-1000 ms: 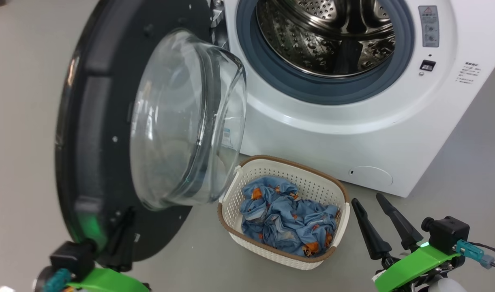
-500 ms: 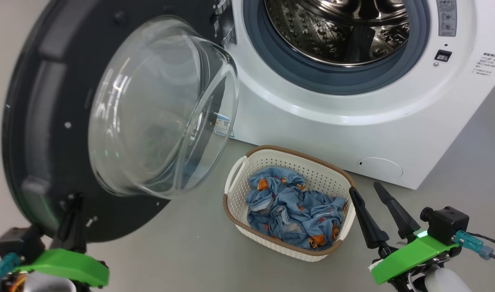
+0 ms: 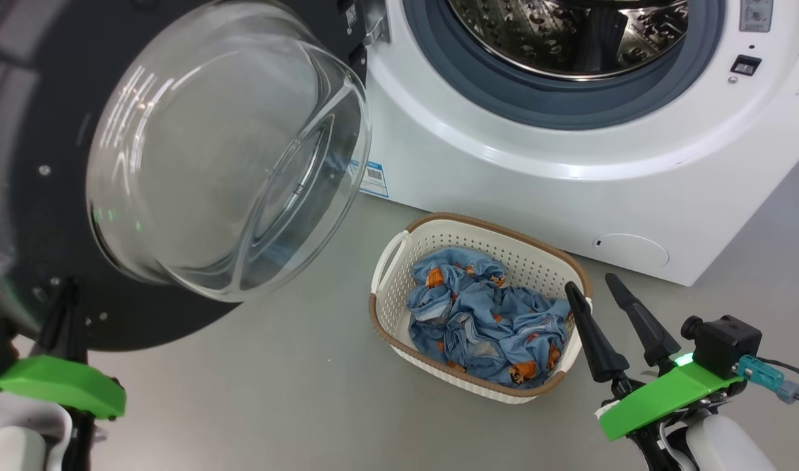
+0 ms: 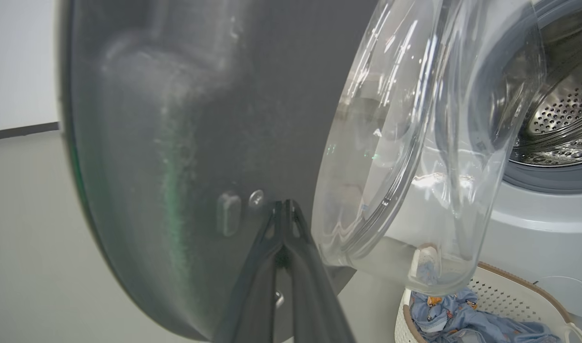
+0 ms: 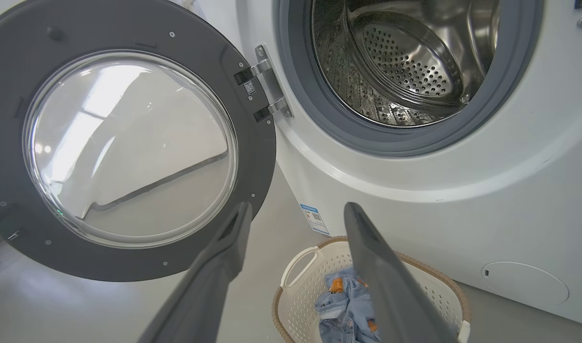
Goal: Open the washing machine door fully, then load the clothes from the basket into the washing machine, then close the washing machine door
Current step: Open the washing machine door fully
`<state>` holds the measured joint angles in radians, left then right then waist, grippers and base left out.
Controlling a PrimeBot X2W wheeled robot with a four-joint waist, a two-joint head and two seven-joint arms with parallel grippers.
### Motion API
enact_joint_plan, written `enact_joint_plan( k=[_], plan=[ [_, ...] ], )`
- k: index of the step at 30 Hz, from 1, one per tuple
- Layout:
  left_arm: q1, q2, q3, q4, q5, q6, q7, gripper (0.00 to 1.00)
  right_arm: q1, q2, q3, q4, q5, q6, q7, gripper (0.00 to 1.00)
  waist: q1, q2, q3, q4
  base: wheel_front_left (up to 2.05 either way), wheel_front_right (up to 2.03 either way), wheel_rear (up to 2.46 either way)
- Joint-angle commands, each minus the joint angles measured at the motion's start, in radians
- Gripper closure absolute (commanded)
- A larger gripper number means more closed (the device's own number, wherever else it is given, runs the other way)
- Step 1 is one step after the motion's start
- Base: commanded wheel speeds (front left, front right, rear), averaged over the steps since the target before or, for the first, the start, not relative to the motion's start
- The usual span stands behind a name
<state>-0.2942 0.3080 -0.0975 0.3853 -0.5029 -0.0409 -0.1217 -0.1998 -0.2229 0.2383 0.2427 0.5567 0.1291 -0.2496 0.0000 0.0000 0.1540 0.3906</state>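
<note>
Left gripper point(image 4: 283, 205), fingers pressed together on nothing, has its tips at the dark inner rim of the washing machine door point(image 3: 222, 163), which stands wide open at the left of the washing machine point(image 3: 536, 190). The basket point(image 3: 536, 261) on the floor point(image 3: 294, 392) holds the clothes point(image 3: 484, 327); the right gripper point(image 3: 589, 282), fingers spread, hovers just beside its right end.

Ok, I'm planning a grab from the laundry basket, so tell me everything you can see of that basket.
A small rounded-rectangular basket of cream-white perforated plastic, with a brown woven-look rim and a handle at each end. It stands upright on the grey floor in front of the washing machine, right of the open door. Crumpled blue clothes lie inside. The open right tool is at its right end; touching or not, I cannot tell.
</note>
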Motion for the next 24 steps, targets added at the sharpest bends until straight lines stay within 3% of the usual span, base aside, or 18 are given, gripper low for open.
enact_joint_plan(
  k=[1,16,24],
  plan=[
    [-0.061,0.063,0.050,0.007,-0.004,0.000,-0.015,1.00,-0.022,0.001,0.014,-0.023,-0.005,0.002,-0.012,0.00,0.0000,0.0000,0.007,0.003,0.00,0.00,0.00],
    [-0.202,0.116,0.021,0.276,0.006,-0.046,-0.043,1.00,-0.030,0.006,0.024,-0.011,0.004,0.002,-0.012,0.00,0.0000,0.0000,0.005,-0.003,0.00,0.00,0.00],
    [-0.236,0.115,0.007,0.366,0.001,-0.059,-0.082,1.00,-0.025,0.007,0.037,0.002,0.019,0.002,-0.012,0.00,0.0000,0.0000,-0.015,-0.011,0.00,0.00,0.00]
  ],
)
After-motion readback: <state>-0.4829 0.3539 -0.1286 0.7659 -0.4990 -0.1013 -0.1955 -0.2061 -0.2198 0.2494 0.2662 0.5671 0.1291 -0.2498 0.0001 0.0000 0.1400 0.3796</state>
